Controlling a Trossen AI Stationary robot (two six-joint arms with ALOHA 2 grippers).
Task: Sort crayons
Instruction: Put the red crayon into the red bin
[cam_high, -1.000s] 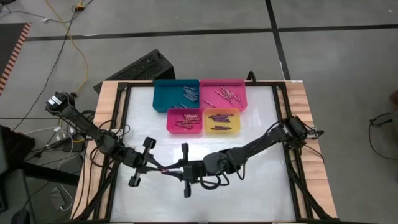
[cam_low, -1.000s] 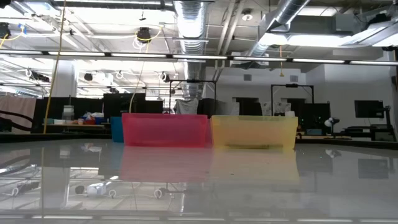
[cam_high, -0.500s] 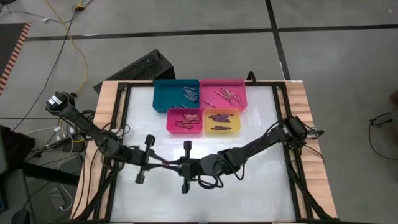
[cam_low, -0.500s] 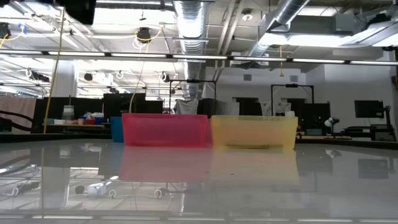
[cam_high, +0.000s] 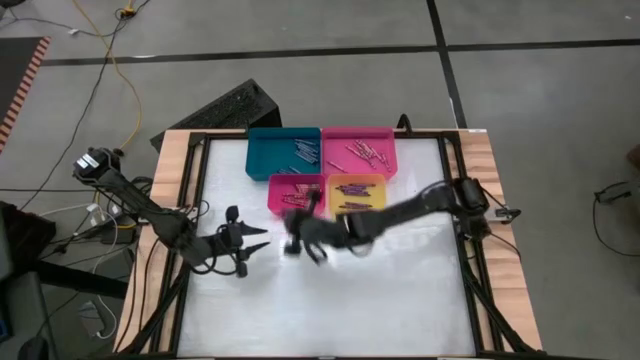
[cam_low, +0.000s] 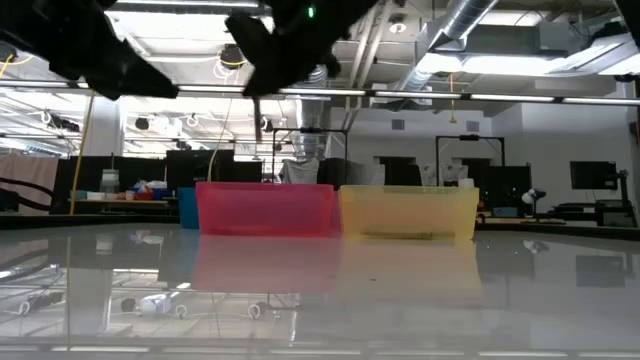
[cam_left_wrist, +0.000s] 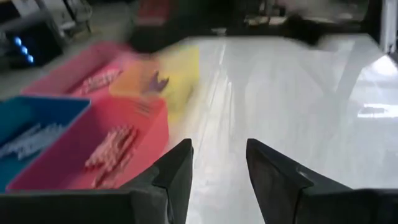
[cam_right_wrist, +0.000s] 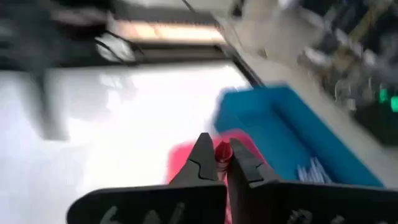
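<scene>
One thin red crayon (cam_right_wrist: 221, 154) — pinched in right pincer (cam_right_wrist: 217, 163).

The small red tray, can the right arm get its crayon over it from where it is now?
Probably yes. The right gripper, shut on a red crayon, hangs just beside the small red tray, and nothing stands between them; the left gripper waits open, farther off.

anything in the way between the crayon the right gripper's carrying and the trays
Nothing visible. The right gripper is shut on a red crayon, raised beside the small pink tray, with only bare table below. The left gripper stands open, off to the side.
</scene>
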